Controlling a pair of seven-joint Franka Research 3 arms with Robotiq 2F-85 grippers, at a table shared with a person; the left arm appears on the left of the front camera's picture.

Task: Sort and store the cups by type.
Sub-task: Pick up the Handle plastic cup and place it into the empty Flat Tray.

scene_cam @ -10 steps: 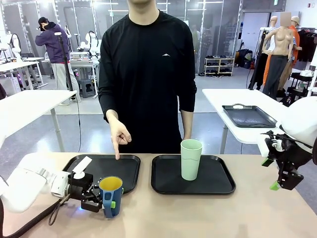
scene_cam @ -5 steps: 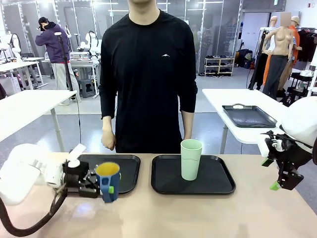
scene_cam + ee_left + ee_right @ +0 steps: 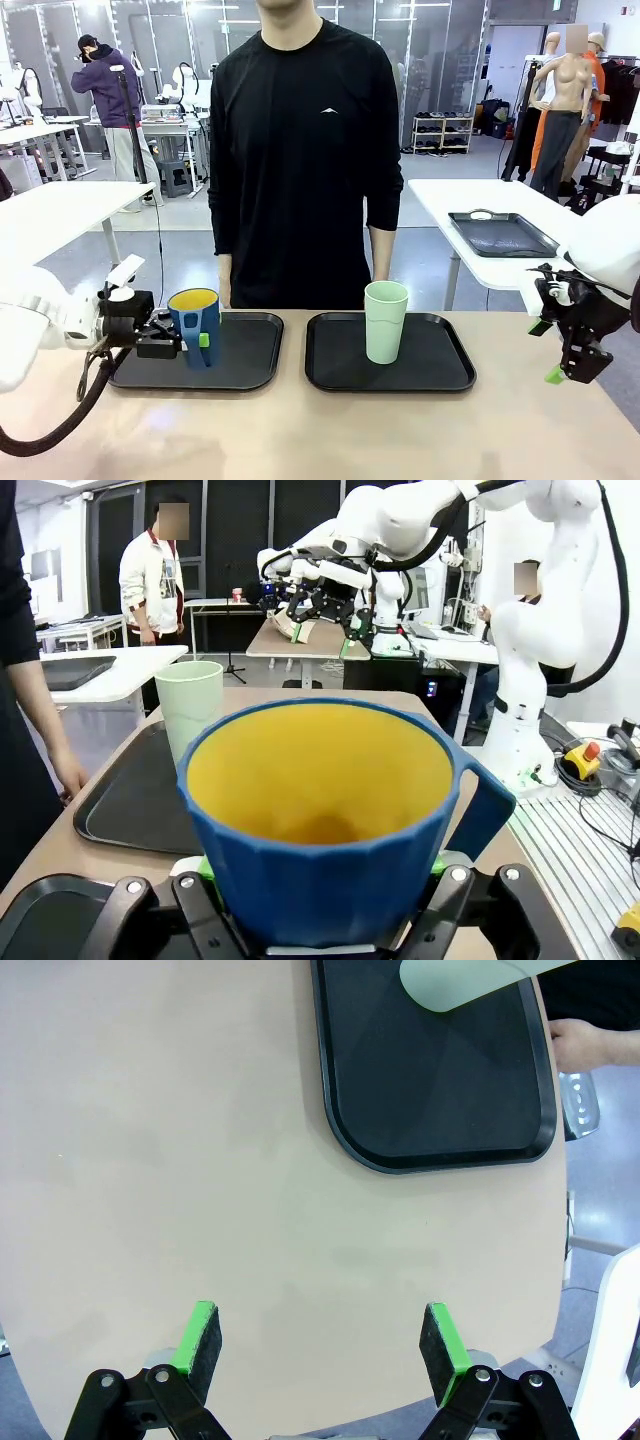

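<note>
two trays, one cup each is the goal: the tumbler (image 3: 385,320) already stands on the right tray (image 3: 450,375), and your left gripper (image 3: 190,339) is clamped on the mug (image 3: 195,322), upright above the left tray (image 3: 255,360) at centre-left. lower it level onto bare tray, then release. the right gripper (image 3: 322,1348) hangs spread wide, empty, at the right edge.

Tan table (image 3: 330,430) — two black trays directly on it, side by side: left tray (image 3: 245,362), right tray (image 3: 440,365). Surface otherwise appears plain.
</note>
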